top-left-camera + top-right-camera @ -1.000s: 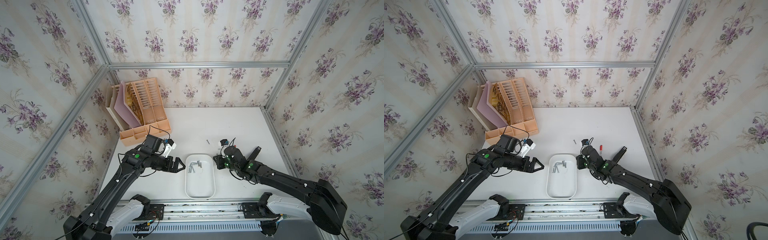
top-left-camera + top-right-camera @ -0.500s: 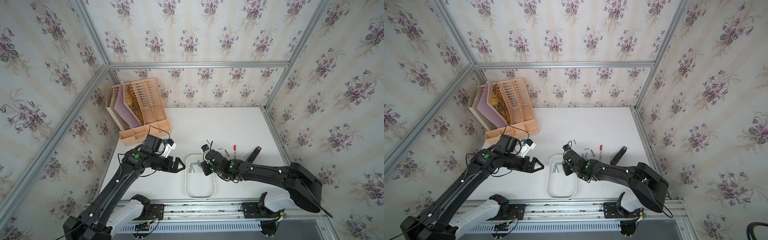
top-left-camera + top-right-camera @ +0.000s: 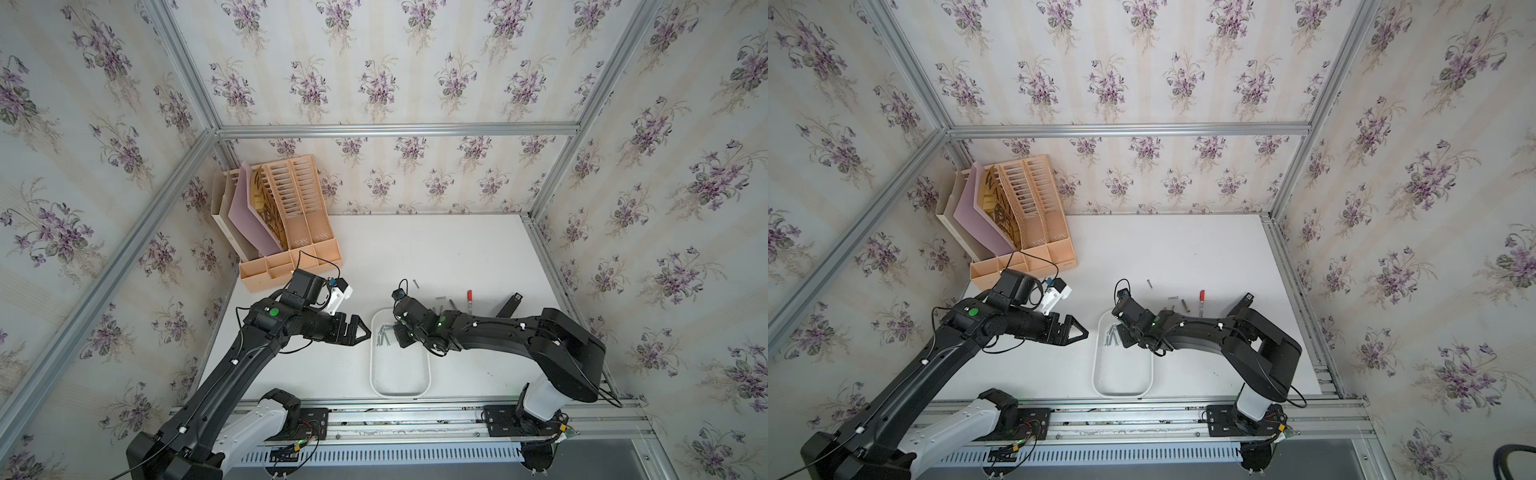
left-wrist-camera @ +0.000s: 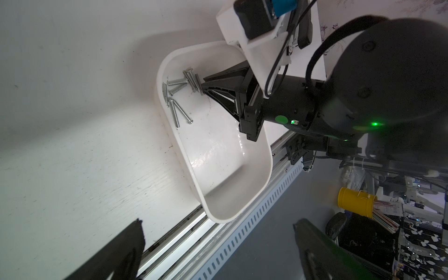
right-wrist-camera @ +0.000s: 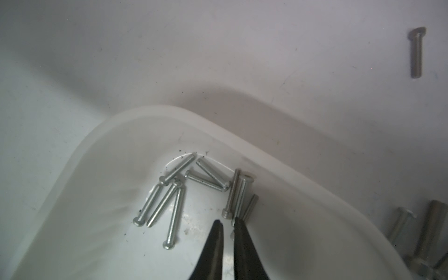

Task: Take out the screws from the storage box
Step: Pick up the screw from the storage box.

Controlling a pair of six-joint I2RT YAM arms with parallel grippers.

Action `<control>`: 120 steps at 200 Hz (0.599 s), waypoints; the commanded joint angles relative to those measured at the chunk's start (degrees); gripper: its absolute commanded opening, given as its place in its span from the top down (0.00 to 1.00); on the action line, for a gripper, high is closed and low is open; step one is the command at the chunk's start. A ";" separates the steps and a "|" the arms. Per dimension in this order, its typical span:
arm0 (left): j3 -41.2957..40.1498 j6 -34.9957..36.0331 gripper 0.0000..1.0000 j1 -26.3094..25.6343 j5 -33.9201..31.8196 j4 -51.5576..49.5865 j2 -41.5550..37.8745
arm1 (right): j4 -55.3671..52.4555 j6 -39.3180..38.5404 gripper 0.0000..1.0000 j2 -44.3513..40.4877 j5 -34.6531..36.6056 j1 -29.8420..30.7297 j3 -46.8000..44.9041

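Note:
The white storage box [image 3: 400,392] [image 3: 1121,393] lies at the table's front middle. Several silvery screws [image 3: 382,335] [image 3: 1111,335] [image 4: 180,97] [image 5: 175,194] are heaped at its far end. My right gripper [image 3: 396,335] [image 3: 1121,335] [image 5: 228,221] reaches down into that end. Its jaws are open by only a narrow slit, with nothing between them. The fingertips [image 5: 238,221] almost touch the nearest screws. My left gripper [image 3: 360,330] [image 3: 1078,330] [image 4: 219,225] hovers wide open and empty just left of the box. Other screws [image 3: 440,298] [image 5: 417,53] lie on the table behind the box.
A red-capped marker pen [image 3: 469,301] [image 3: 1201,301] and a black bar [image 3: 510,305] lie right of the loose screws. A peach file organiser [image 3: 286,232] [image 3: 1021,224] stands at the back left corner. The front rail [image 4: 242,232] runs just below the box.
My right arm has swung left from beside the box and lowered its gripper into the box's far end, by the screws. The left arm has not moved.

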 commanded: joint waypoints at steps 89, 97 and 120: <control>0.13 0.07 0.01 -0.59 -0.16 -0.09 -0.46 | -4.37 0.57 0.89 5.81 2.18 -0.27 4.45; 0.12 0.07 0.01 -0.66 -0.18 -0.07 -0.41 | -4.37 0.55 0.89 6.02 2.06 -0.23 4.68; 0.12 0.09 0.01 -0.68 -0.08 -0.17 -0.28 | -4.83 0.52 0.89 6.84 2.24 -0.27 5.31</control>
